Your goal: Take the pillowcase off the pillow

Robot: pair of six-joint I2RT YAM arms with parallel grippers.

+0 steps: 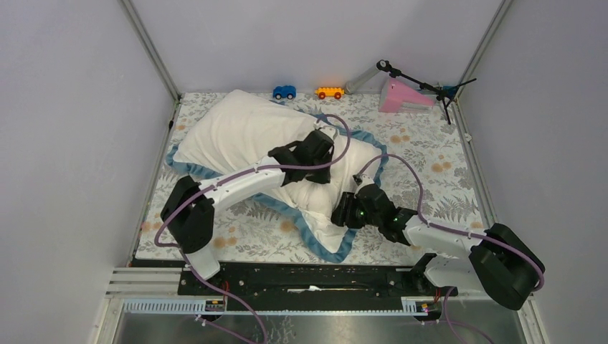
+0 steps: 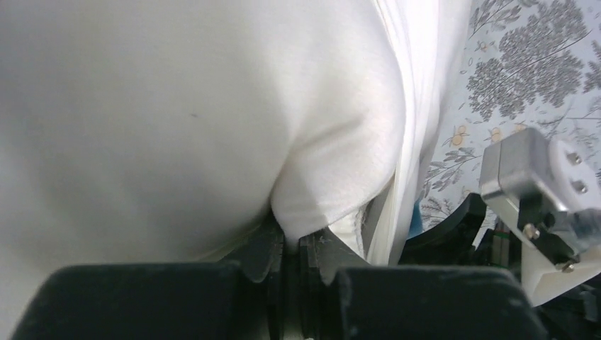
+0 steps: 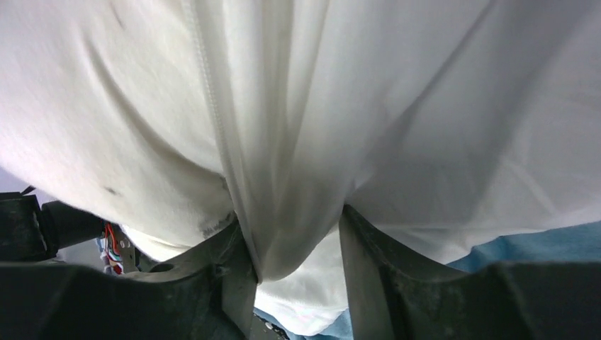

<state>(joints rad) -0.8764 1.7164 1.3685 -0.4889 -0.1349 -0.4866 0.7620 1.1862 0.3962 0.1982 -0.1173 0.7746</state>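
The pillow [image 1: 240, 129] lies plump and cream-white across the back left of the table. The white pillowcase [image 1: 326, 215] with blue edging spreads around its near right end. My left gripper [image 1: 324, 172] sits on top of the pillow's right half. In the left wrist view it [image 2: 299, 244] is shut on a pinched corner of the pillow [image 2: 326, 191], with thin pillowcase [image 2: 418, 127] layers beside it. My right gripper [image 1: 346, 211] is at the near right end. In the right wrist view its jaws [image 3: 298, 241] stand partly apart, not yet closed on a thick fold of the pillowcase [image 3: 283, 177].
A blue toy car [image 1: 285, 92] and an orange toy car [image 1: 330, 92] stand at the back edge. A pink wedge [image 1: 400, 97] and a black stand [image 1: 430, 89] are at the back right. The floral table cloth [image 1: 430, 165] covers the table, with walls close on the left, right and far sides.
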